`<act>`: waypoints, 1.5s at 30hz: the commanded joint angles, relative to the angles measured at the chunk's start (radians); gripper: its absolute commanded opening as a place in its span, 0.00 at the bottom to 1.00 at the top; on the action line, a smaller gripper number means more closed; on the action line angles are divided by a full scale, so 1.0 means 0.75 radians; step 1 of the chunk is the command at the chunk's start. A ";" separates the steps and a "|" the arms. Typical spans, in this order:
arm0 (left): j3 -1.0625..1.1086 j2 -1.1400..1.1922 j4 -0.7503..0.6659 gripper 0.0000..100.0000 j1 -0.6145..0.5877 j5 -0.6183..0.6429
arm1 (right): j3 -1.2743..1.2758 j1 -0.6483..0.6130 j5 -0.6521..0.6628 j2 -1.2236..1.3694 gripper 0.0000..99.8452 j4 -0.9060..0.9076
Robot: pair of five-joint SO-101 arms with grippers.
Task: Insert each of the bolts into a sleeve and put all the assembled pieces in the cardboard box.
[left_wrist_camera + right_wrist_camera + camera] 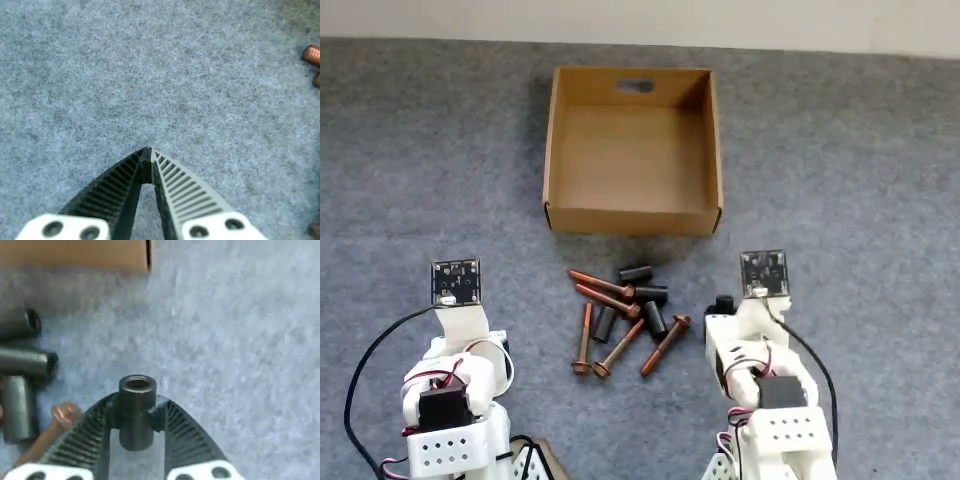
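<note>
Several copper bolts (pixel 618 347) and black sleeves (pixel 636 273) lie in a loose pile on the grey carpet, in front of the open cardboard box (pixel 633 219). My right gripper (pixel 136 406) is shut on one black sleeve (pixel 137 388), held just right of the pile with its open end pointing away from the wrist; the same sleeve (pixel 724 303) shows in the high view. Beside it lie other sleeves (pixel 24 362) and a bolt head (pixel 65 413). My left gripper (pixel 148 153) is shut on nothing, over bare carpet left of the pile, with bolt ends (pixel 312 54) off to one side.
The box (pixel 75 252) is bare inside, with a hand slot in its far wall. Grey carpet (pixel 860 180) stretches out on both sides of the box and the pile. A pale strip (pixel 640 18) runs along the far edge.
</note>
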 commanded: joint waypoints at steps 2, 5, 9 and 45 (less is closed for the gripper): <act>0.021 -0.013 0.004 0.01 0.017 -0.004 | 0.048 0.015 -0.010 -0.099 0.01 -0.019; 0.021 -0.013 0.004 0.01 0.046 -0.006 | 0.064 0.015 -0.010 -0.130 0.01 -0.017; 0.021 -0.013 0.004 0.01 0.079 -0.006 | 0.064 0.015 -0.010 -0.132 0.01 -0.017; -1.312 0.856 0.225 0.14 -0.073 -0.237 | 0.064 0.015 -0.010 -0.132 0.01 -0.017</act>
